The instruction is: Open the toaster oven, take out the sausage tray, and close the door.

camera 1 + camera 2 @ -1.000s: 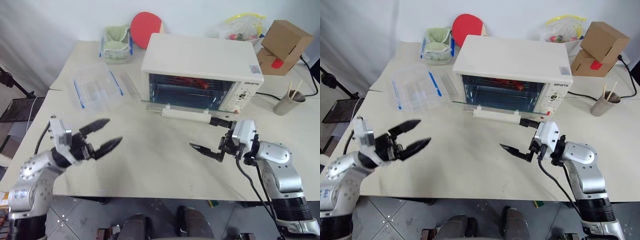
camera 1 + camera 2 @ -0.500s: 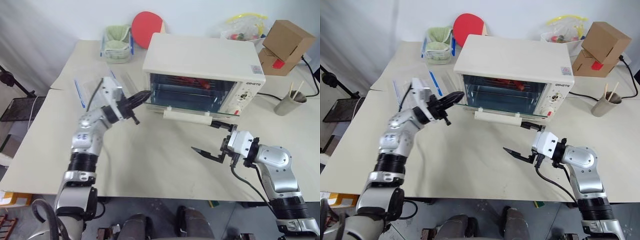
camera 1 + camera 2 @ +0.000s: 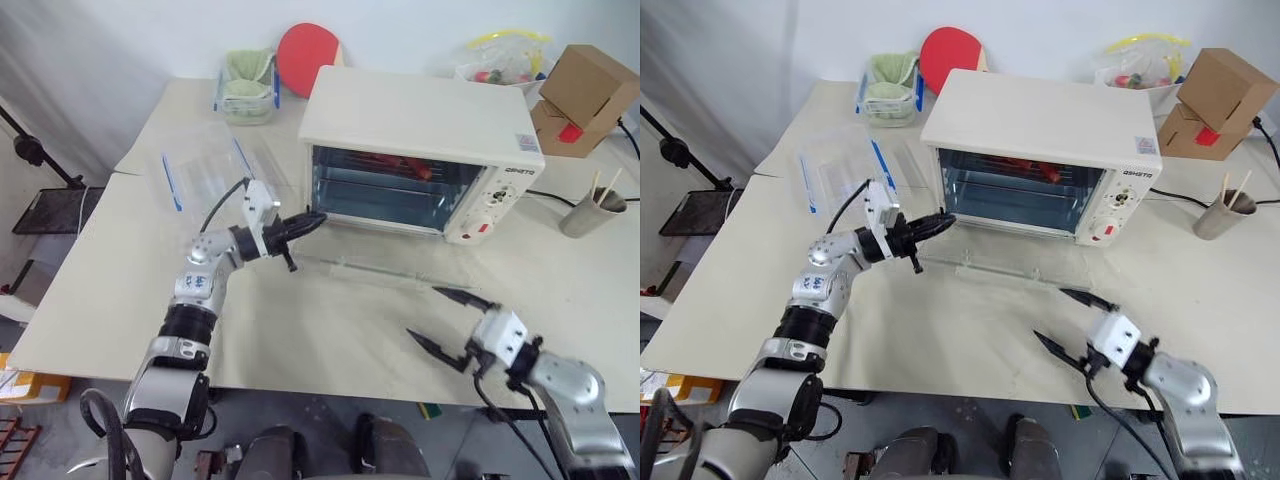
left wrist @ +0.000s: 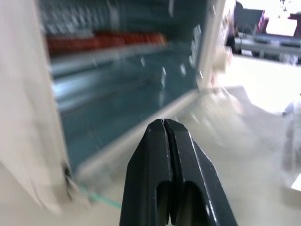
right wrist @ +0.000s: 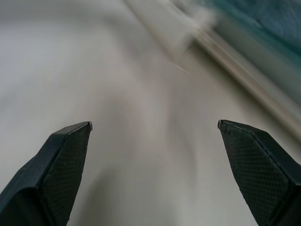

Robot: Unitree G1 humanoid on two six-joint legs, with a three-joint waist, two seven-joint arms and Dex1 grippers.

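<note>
On the bench (image 3: 120,300), far left, a clear container (image 3: 248,85) holds something green, with a red paddle (image 3: 305,45) beside it. A clear lid with blue clips (image 3: 205,170) lies nearer. Far right: cardboard box (image 3: 590,85), a bag (image 3: 500,60) (contents unclear), and a cup of sticks (image 3: 587,212).

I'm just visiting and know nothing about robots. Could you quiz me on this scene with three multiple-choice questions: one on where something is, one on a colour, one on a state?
1. Where is the left gripper?
A. at the oven's lower left front corner
B. over the paper cup
C. on top of the oven

2. What colour is the paddle behind the oven?
A. blue
B. red
C. green

3. How is the oven door?
A. shut
B. taken away
C. folded down open

Answers: 1 A, its shut tips sit at that corner. 2 B, a red disc shows by the wall. 3 C, the glass lies flat on the table and the racks are exposed.
</note>
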